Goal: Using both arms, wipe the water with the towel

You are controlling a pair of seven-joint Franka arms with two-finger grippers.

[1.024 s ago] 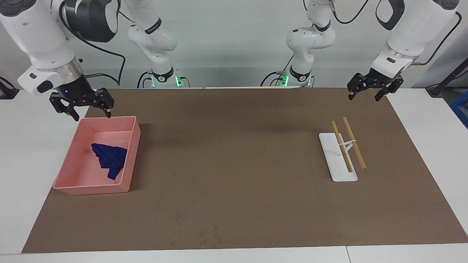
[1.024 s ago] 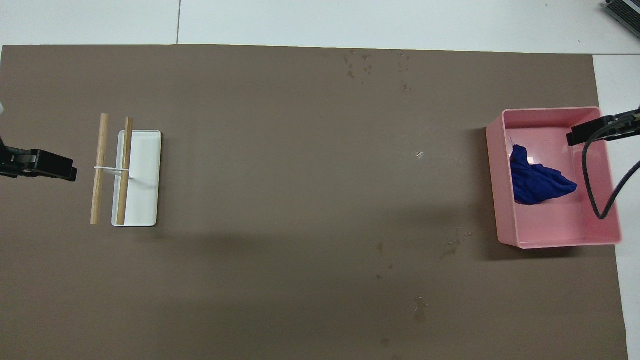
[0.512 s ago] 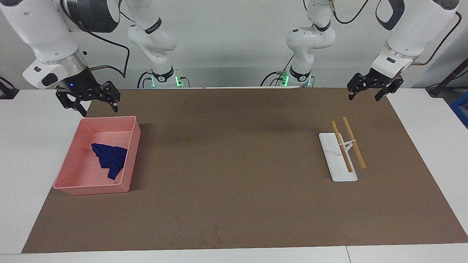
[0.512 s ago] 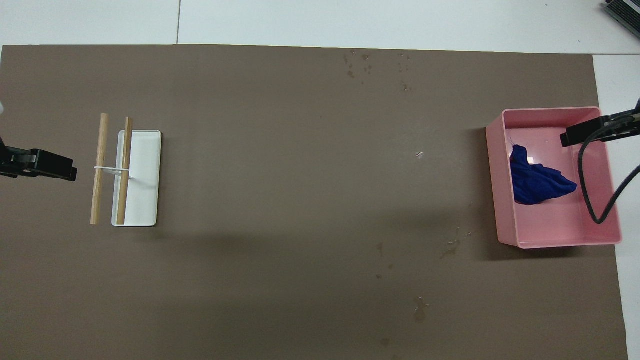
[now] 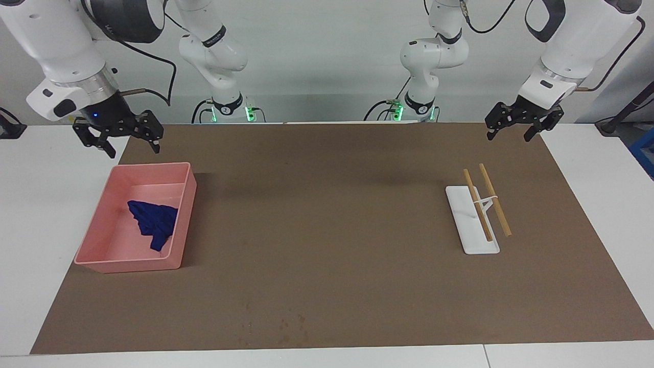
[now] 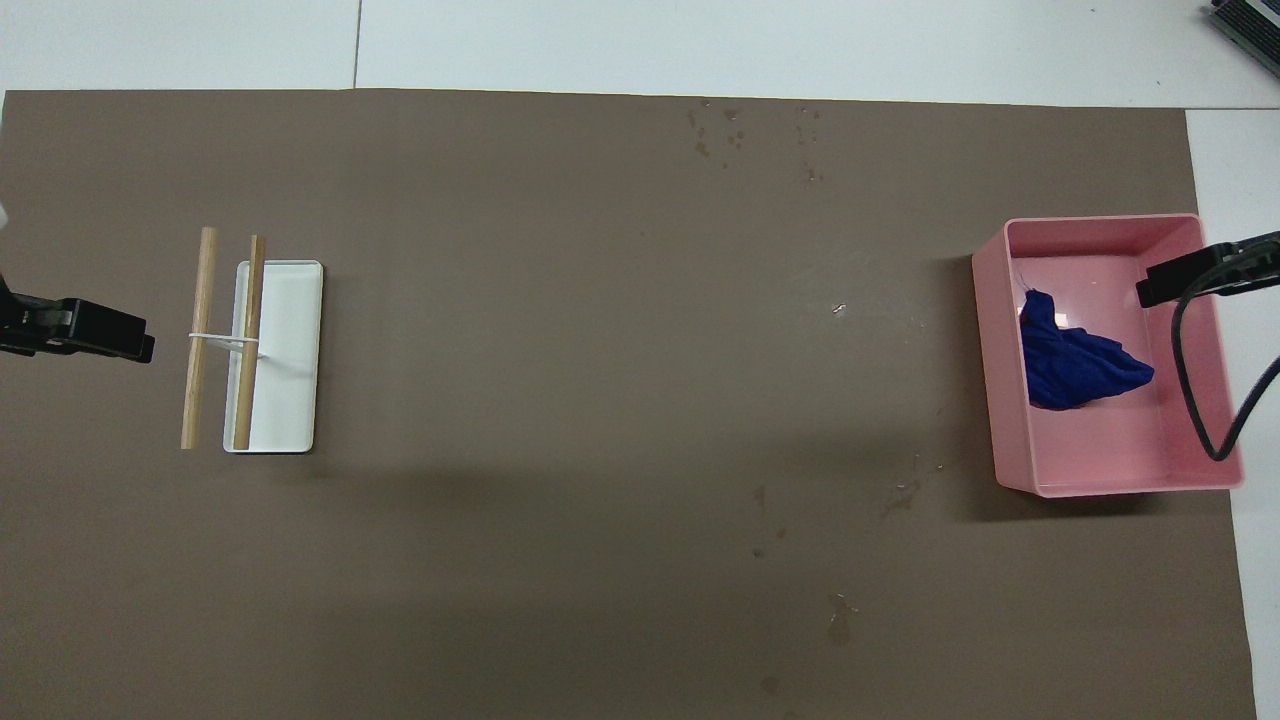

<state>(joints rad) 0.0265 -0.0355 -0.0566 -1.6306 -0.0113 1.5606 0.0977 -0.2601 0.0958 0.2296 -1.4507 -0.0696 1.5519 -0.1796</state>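
The deep-blue towel [image 5: 153,222] lies crumpled in a pink bin [image 5: 127,263] at the right arm's end of the mat; it also shows in the overhead view [image 6: 1075,365]. My right gripper [image 5: 120,140] hangs open and empty in the air over the bin; one finger shows in the overhead view [image 6: 1190,275]. My left gripper [image 5: 508,132] waits open and empty over the mat at the left arm's end, also seen in the overhead view [image 6: 100,340]. A few faint drops of water [image 6: 905,492] lie on the mat beside the bin's robot-side corner.
A white tray [image 5: 462,204] with two wooden sticks [image 5: 494,200] on a small rack stands toward the left arm's end. Faint dark specks [image 6: 720,130] dot the brown mat [image 5: 327,230] at its edge farthest from the robots. White table surrounds the mat.
My right gripper has drawn slightly back toward the robots, still open and empty. The left arm and the towel have not moved.
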